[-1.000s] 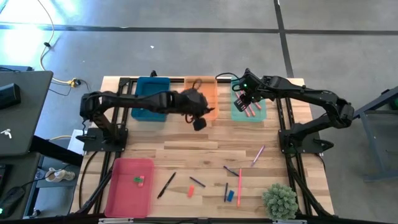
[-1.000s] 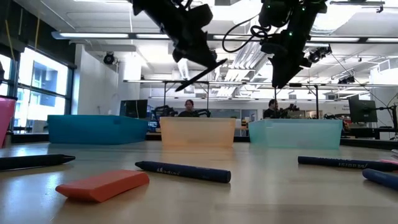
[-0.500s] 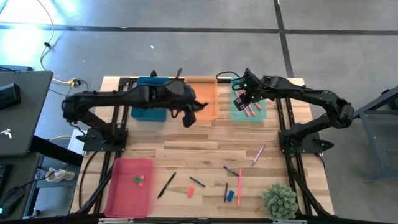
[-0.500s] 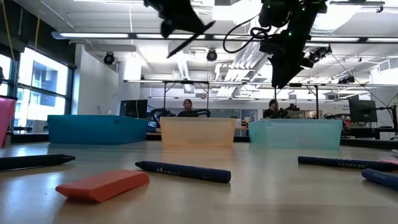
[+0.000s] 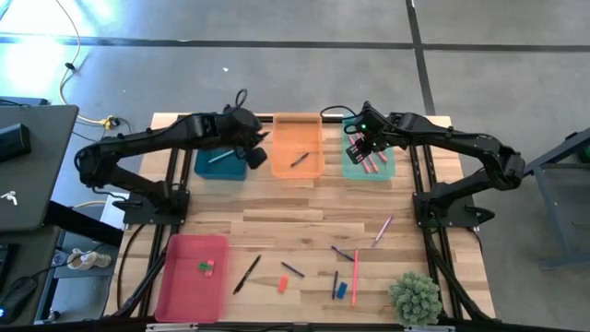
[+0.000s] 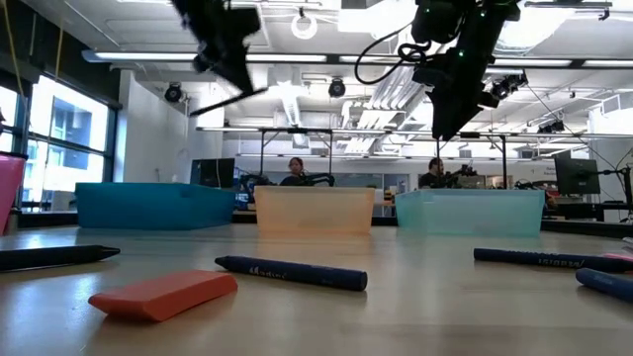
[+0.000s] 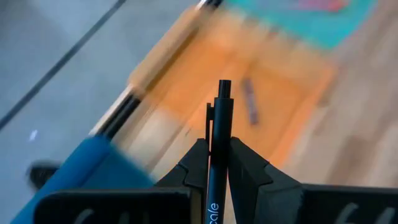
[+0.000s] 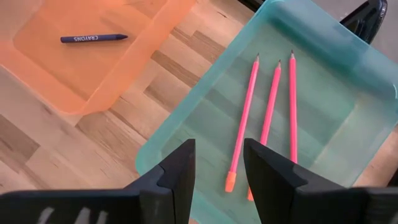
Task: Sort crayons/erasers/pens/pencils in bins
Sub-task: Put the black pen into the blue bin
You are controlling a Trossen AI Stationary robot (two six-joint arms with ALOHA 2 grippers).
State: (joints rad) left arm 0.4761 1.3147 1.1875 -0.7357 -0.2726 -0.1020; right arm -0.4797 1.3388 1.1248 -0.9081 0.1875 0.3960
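Pen (image 7: 217,146) clamped nearly level between left fingers (image 7: 198,163), beside teal bin (image 5: 219,159); right fingers (image 8: 268,168) parted, empty.

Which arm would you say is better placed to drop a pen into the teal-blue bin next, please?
The left. Its gripper is shut on a dark pen beside the teal-blue bin. The right gripper hangs open and empty over the mint bin.

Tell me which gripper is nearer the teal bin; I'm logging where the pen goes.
Left. The left gripper holds a pen beside the teal bin; the right gripper hangs over the green bin.
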